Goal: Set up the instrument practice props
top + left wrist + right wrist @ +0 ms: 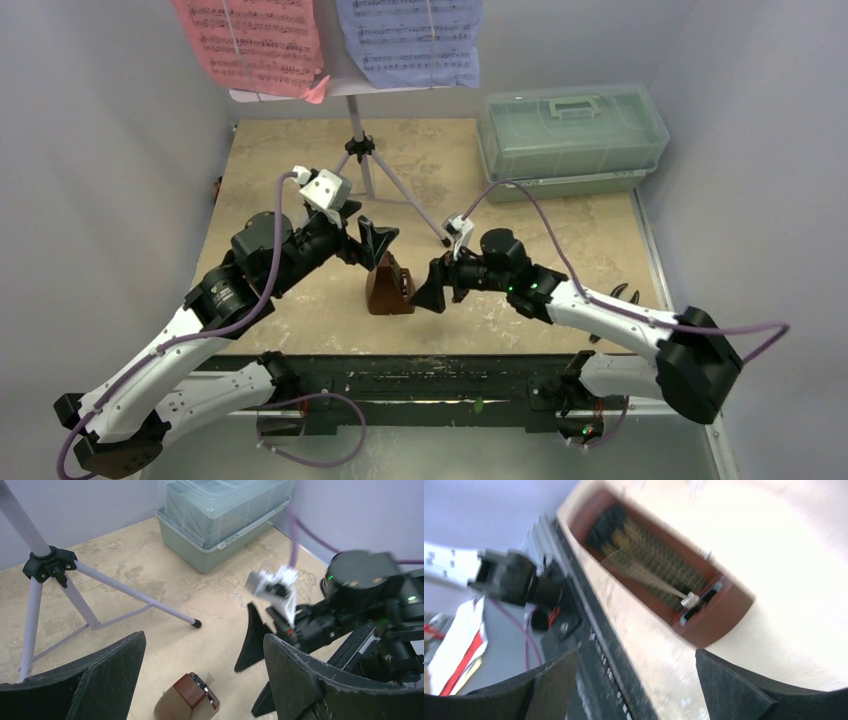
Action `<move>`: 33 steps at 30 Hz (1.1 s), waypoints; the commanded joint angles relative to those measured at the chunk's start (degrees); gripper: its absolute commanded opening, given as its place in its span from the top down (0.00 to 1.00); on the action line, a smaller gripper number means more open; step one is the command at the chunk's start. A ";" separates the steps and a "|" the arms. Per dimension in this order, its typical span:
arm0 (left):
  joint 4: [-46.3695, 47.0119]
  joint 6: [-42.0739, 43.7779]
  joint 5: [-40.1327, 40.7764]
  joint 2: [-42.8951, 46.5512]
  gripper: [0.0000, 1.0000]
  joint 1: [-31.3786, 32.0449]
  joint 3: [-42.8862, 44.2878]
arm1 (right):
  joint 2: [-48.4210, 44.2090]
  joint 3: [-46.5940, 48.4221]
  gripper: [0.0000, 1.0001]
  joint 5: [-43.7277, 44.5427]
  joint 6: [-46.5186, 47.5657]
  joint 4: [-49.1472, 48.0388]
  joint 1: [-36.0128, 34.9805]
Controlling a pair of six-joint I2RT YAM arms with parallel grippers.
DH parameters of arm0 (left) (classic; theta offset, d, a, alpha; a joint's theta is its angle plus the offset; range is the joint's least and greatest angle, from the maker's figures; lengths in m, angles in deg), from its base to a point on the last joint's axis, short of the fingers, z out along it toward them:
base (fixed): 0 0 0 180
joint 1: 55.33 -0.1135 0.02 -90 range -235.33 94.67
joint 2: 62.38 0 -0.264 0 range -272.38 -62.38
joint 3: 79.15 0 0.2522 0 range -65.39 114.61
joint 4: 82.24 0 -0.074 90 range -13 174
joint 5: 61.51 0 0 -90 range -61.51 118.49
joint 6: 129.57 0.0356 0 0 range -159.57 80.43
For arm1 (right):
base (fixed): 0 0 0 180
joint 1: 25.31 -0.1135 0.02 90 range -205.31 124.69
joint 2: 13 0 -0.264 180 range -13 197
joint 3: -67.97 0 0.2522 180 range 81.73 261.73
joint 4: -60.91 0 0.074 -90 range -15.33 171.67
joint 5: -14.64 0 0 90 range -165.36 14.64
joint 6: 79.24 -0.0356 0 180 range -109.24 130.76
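Black fingers [100,680] fill the lower corners of both wrist views w/ nothing between them: left hand [368,243] and right hand [432,283] both wide, empty. Metronome [388,288] sits mid-frame on tabletop [270,170], betw. the two hands, near both, gripped by neither. Stand [360,148] at top centre, tripod feet on tabletop. Pink sheet [255,45] on its left side, blue sheet [415,40] on its right. Green box [570,135] upper right.

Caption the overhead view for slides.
Left hand and right hand, open, flank the metronome; stand holds pink sheet, blue sheet.
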 commanded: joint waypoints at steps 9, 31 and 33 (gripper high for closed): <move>4.64 3.93 8.08 2.22 0.13 0.04 6.01 | -20.60 27.05 0.01 42.31 15.52 25.70 4.08; 15.10 15.96 12.41 8.91 0.10 0.04 14.39 | -35.77 48.80 0.01 61.73 31.54 22.51 4.02; 14.13 16.52 12.90 9.34 0.10 0.04 15.33 | -35.85 48.71 0.01 62.53 31.04 22.70 4.00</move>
